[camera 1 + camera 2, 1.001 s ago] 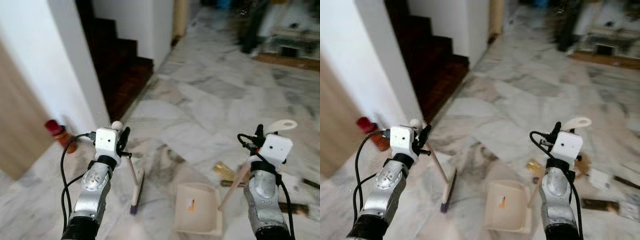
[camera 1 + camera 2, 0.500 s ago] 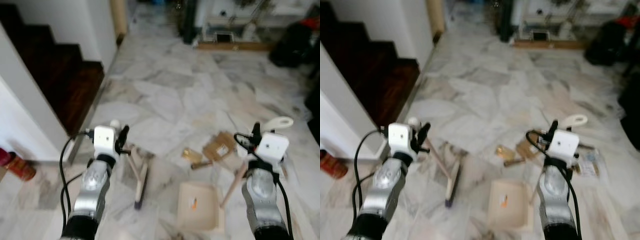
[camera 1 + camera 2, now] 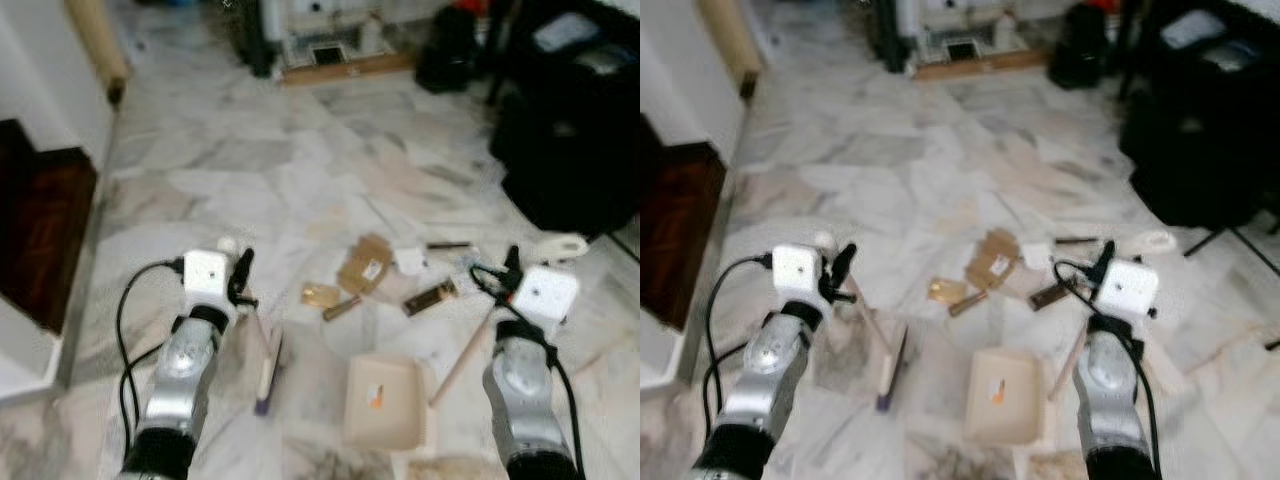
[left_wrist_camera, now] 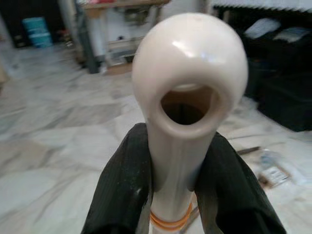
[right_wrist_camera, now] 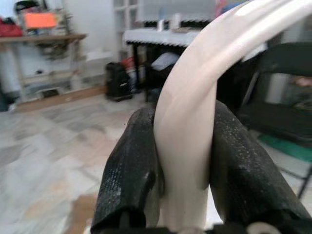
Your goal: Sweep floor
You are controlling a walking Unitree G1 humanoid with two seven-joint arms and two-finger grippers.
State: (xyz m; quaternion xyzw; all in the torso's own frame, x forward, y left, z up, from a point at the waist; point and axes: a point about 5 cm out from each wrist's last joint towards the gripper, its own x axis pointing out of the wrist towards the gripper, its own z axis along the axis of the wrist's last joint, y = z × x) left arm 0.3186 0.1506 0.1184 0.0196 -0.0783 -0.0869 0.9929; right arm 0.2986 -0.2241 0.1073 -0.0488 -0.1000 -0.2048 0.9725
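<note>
My left gripper (image 4: 173,180) clamps the broom (image 3: 264,365); my right gripper (image 5: 183,170) clamps the dustpan (image 3: 383,402) handle. Litter (image 3: 362,270) lies at 12 o'clock, just beyond the pan. Next, I judge: draw the scraps toward it.

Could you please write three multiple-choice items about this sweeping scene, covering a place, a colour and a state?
1. Where is the dustpan?
A. on the floor between the arms
B. on the stairs
C. on a chair

2. What colour is the dustpan?
A. red
B. cream
C. blue

3. What is the left gripper doing?
A. hanging open
B. shut on the broom handle
C. holding a bottle

Answers: A, it lies on the marble floor near the litter; B, its tray is cream; B, the black fingers clamp the handle.
</note>
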